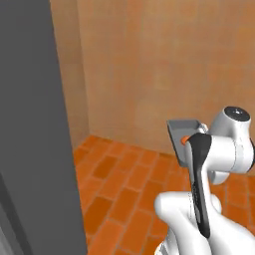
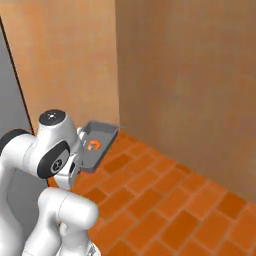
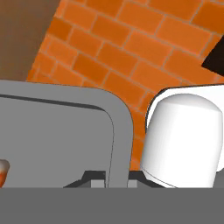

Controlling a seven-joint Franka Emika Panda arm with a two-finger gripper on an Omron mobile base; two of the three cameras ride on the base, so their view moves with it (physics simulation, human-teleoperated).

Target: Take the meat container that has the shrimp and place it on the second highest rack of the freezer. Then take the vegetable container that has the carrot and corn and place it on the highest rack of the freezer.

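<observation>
The meat container (image 2: 98, 140), a small grey rectangular tray, hangs tilted in the air above the floor, close to the arm's wrist. The shrimp (image 2: 93, 145), a small curled orange piece, lies inside it, and its edge shows in the hand view as the shrimp (image 3: 2, 169). My gripper (image 3: 109, 178) is shut on the container's rim (image 3: 119, 131), one finger on each side of the wall. In the left base view the meat container (image 1: 180, 130) peeks out behind the arm. A tall grey panel of the freezer (image 1: 30, 124) stands at the left; its racks are out of view.
Tan walls (image 1: 164, 64) meet in a corner ahead. The floor (image 2: 170, 200) is orange brick and open to the right. The freezer's grey edge (image 2: 7, 100) borders the left side of the right base view, close to the arm.
</observation>
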